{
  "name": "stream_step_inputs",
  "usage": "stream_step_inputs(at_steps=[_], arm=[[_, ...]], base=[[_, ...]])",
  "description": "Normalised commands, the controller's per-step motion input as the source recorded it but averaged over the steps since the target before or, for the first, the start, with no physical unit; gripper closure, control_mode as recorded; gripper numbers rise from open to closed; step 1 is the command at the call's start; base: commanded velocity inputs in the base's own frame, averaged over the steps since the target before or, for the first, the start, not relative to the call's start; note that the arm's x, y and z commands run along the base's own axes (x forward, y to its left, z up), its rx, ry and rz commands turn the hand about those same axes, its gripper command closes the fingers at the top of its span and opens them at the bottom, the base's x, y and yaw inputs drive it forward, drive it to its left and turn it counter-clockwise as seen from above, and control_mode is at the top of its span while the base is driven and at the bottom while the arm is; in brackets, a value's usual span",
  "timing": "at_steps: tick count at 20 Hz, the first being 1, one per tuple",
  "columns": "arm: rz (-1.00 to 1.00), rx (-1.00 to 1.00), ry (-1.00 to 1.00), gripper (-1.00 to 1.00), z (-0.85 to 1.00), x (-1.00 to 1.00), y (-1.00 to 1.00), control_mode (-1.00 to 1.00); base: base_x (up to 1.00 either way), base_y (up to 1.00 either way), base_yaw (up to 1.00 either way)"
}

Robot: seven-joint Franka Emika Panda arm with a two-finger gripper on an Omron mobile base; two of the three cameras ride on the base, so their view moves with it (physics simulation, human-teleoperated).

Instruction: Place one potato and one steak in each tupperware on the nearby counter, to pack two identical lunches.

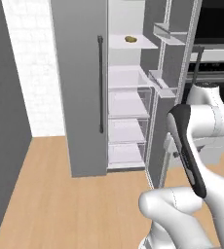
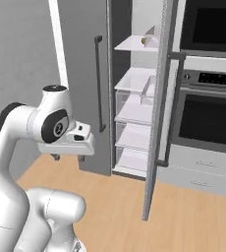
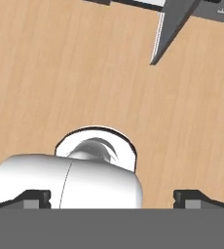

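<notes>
Potato (image 1: 130,39) sits alone on the top shelf (image 1: 133,44) of the open fridge (image 2: 137,103), a small yellowish-brown lump toward the far side of the shelf; in the right base view it shows as a small blob at the shelf's right end (image 2: 144,40). Judged by its look, it is firm, rounded and fairly light, stiff enough to take a squeeze but inclined to roll, so a grip across its narrow middle seems the safest hold. No steak can be made out on the lower shelves, which look bare from here.

Left of the shelves stands the closed grey door (image 1: 82,87) with its long dark handle (image 1: 100,82); the open fridge door (image 2: 156,108) swings toward the near right, beside the wall oven (image 2: 208,113). The gripper (image 2: 68,156) hangs low over the wooden floor (image 1: 60,194), well apart from the potato, pointing down, its fingers (image 3: 33,198) spread wide with nothing between them.
</notes>
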Motion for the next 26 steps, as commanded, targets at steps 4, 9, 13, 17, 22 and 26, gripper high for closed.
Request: stream_step_inputs(at_steps=[4,9,13,17,22,26], arm=[[0.00,0.00,0.00,-1.00,0.00,0.00,0.00,1.00],[0.00,0.00,0.00,-1.00,0.00,0.00,0.00,1.00],[0.00,0.00,0.00,-1.00,0.00,0.00,0.00,1.00],[0.00,0.00,0.00,-1.00,0.00,0.00,0.00,1.00],[0.00,0.00,0.00,-1.00,0.00,0.00,0.00,1.00],[0.00,0.00,0.00,-1.00,0.00,0.00,0.00,1.00]], base=[[1.00,0.68,-0.39],[1.00,-0.10,-0.23],[1.00,-0.01,0.14],[1.00,-0.12,0.34],[0.81,-0.43,0.15],[0.54,-0.43,-0.05]])
